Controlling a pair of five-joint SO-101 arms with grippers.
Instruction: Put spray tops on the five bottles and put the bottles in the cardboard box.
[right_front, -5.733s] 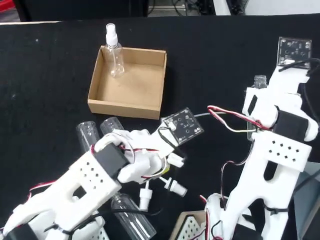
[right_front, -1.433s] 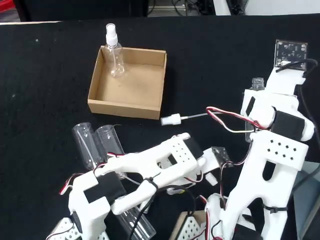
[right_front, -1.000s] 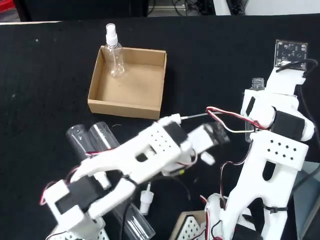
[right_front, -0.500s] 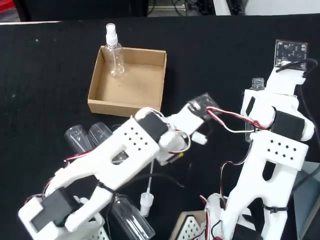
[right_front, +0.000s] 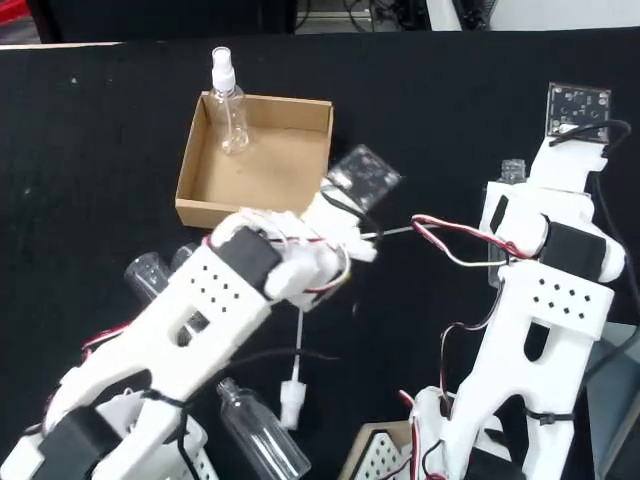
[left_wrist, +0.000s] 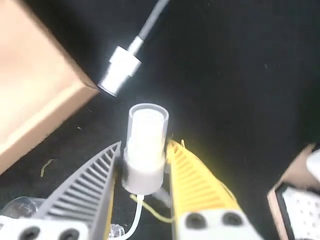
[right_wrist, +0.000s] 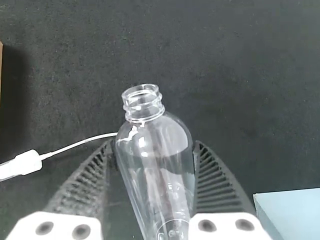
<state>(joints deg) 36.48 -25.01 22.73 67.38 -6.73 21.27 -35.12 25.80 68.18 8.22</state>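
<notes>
My left gripper (left_wrist: 144, 145) is shut on a white spray top (left_wrist: 145, 150) with its thin tube hanging below, held just off the near right corner of the cardboard box (right_front: 255, 205). A second spray top (left_wrist: 120, 75) lies on the black table beside that corner. My right gripper (right_wrist: 152, 145) is shut on a clear open-necked bottle (right_wrist: 152, 160), upright at the right (right_front: 513, 170). One capped bottle (right_front: 228, 100) stands in the box's far left corner. Two clear bottles (right_front: 150, 272) lie at the left and another bottle (right_front: 262, 440) near the front.
A loose spray top (right_front: 293, 398) with its tube lies in front of the left arm. A perforated board (right_front: 375, 450) sits at the front edge, and a pale blue object (right_wrist: 290, 215) lies by the right arm's base.
My left arm has swung from the front middle up toward the box's near right corner, carrying the spray top. The right arm and its bottle have barely moved.
</notes>
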